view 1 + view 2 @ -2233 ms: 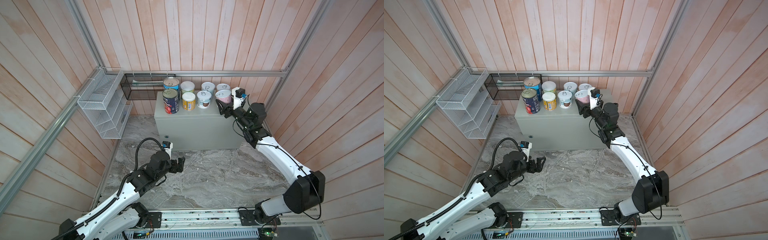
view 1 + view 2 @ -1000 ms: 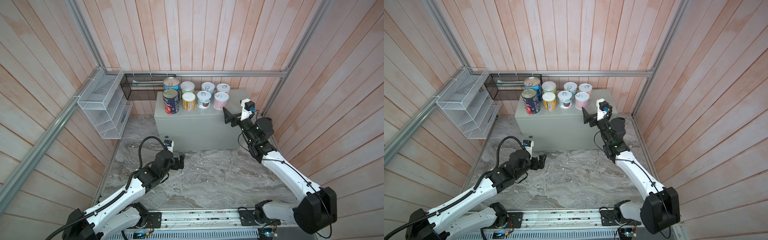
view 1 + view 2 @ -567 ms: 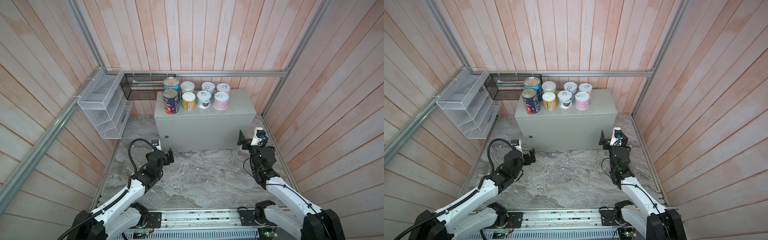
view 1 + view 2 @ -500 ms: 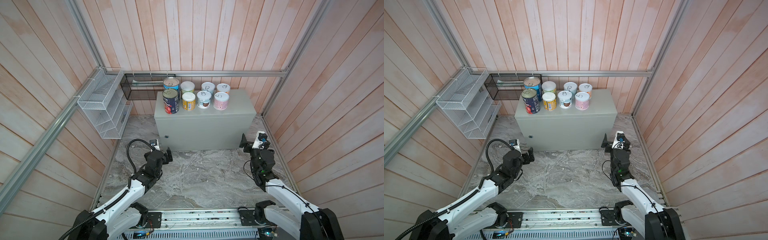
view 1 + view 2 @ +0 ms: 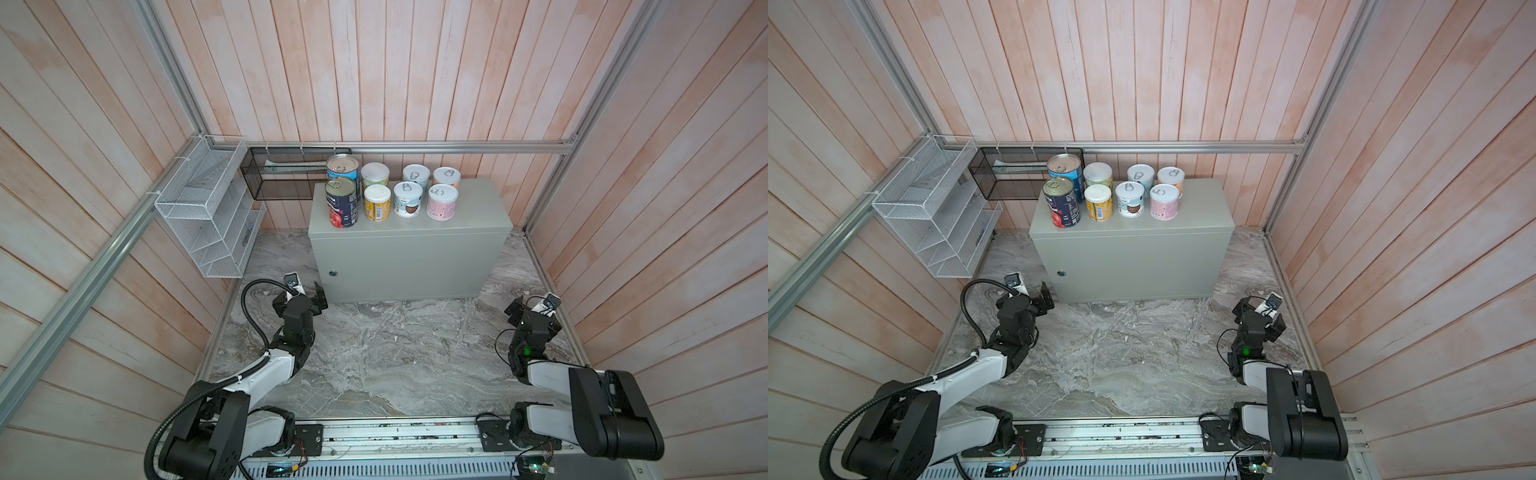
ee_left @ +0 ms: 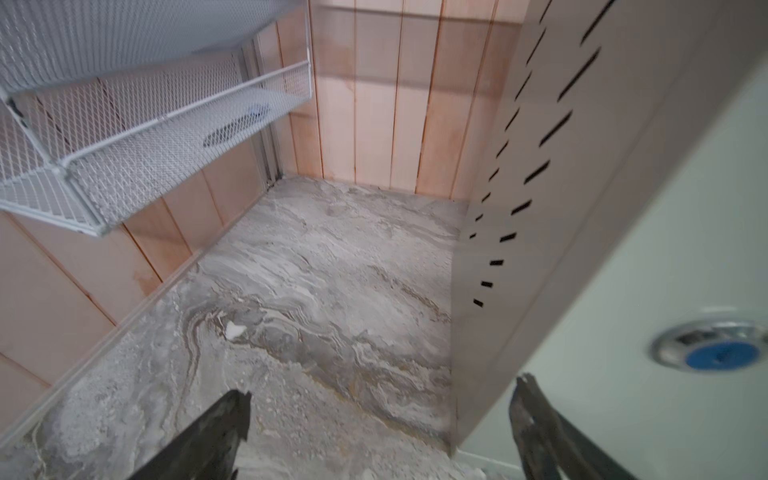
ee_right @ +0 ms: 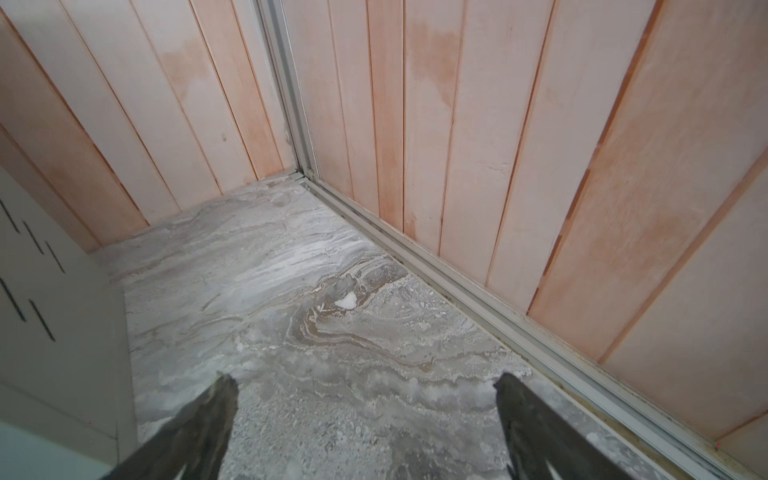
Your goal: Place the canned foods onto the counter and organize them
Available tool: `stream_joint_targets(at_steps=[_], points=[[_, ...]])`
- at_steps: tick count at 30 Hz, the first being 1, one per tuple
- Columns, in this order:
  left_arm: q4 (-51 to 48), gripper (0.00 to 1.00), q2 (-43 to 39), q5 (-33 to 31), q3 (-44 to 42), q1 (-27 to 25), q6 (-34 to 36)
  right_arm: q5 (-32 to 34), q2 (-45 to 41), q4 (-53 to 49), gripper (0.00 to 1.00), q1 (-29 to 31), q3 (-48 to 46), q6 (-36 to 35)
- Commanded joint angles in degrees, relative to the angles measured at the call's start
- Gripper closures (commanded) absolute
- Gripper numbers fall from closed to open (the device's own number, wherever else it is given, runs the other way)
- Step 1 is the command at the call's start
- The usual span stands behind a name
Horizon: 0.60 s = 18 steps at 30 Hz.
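Note:
Several canned foods stand upright in two rows on the left and middle of the grey counter (image 5: 478, 208) (image 5: 1204, 203). The navy tomato can (image 5: 341, 202) is front left and a pink can (image 5: 442, 202) front right. My left gripper (image 5: 305, 296) (image 5: 1027, 298) hangs open and empty low over the marble floor, at the counter's front left corner. In the left wrist view the left gripper (image 6: 384, 388) has the counter's round lock (image 6: 715, 349) close beside one finger. My right gripper (image 5: 532, 313) (image 5: 1260, 311) (image 7: 365, 378) is open and empty near the right wall, below and right of the counter.
A white wire mesh rack (image 5: 208, 212) (image 6: 145, 137) hangs on the left wall. A black mesh basket (image 5: 282, 178) hangs behind the counter's left end. Grey marble floor (image 5: 395, 353) lies between the arms. Wooden walls and aluminium rails (image 7: 457, 286) close in all sides.
My right gripper has left the pink can on the counter and drawn back down to the floor by the right wall. The left arm has folded back toward the counter's front left corner.

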Motion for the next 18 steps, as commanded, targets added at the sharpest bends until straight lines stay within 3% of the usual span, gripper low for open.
stream_joint_targets(at_steps=[1,4,9,11,13,18], points=[[10.9,0.0,5.0,-1.2,-1.3,1.9,7.1,-0.4,3.8,6.8,0.02,-0.6,2.1,-0.1],[12.5,0.0,9.1,2.0,-0.9,3.6,8.5,-1.7,4.0,1.9,0.02,-0.5,4.6,-0.3],[13.7,0.0,14.1,6.9,2.0,6.5,10.5,-4.8,5.0,3.1,0.02,0.1,5.1,-3.2],[14.8,0.0,17.1,10.9,3.5,9.8,7.9,-5.3,5.4,3.3,0.02,0.5,5.3,-4.1],[9.3,0.0,16.8,14.1,5.4,11.8,5.9,-5.5,6.0,3.3,0.02,0.8,5.8,-4.7],[18.0,0.0,14.4,15.9,-0.8,12.4,5.4,-8.2,6.8,5.0,0.02,1.8,5.4,-7.2]])
